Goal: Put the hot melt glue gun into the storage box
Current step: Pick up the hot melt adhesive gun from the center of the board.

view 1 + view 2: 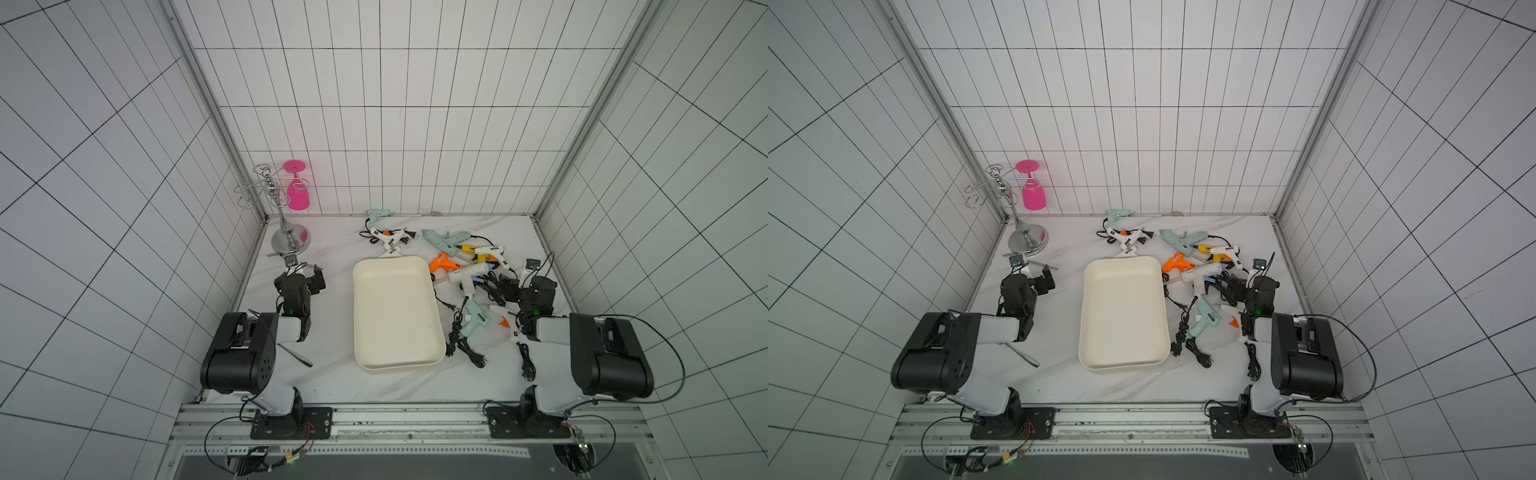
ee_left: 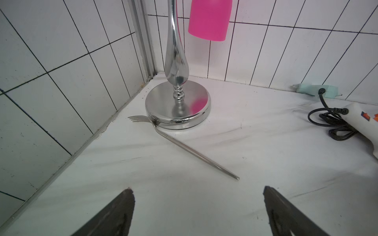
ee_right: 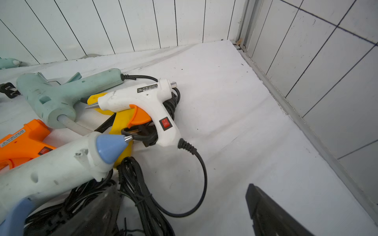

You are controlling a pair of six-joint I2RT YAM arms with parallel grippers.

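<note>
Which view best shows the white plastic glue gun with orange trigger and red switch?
Right wrist: the white glue gun sits large mid-frame, label readable. Both top views show it small and distant. Left wrist misses it.

Cream-white box [image 1: 395, 311]; pink cup [image 1: 298, 198]; chrome stand [image 1: 291, 241]. Mint gun [image 3: 53, 96], orange gun [image 3: 22, 141], yellow gun [image 3: 119, 122], white gun [image 3: 147, 98] with orange trigger [image 3: 139, 115], red switch [image 3: 165, 123]. Black cords [image 3: 141, 194]. White tabletop [image 1: 324, 332], grey-veined. White-tiled walls [image 1: 374, 104], dark grid lines.

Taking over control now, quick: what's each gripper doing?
Left gripper: open, holding nothing.
Right gripper: open, holding nothing.
</note>
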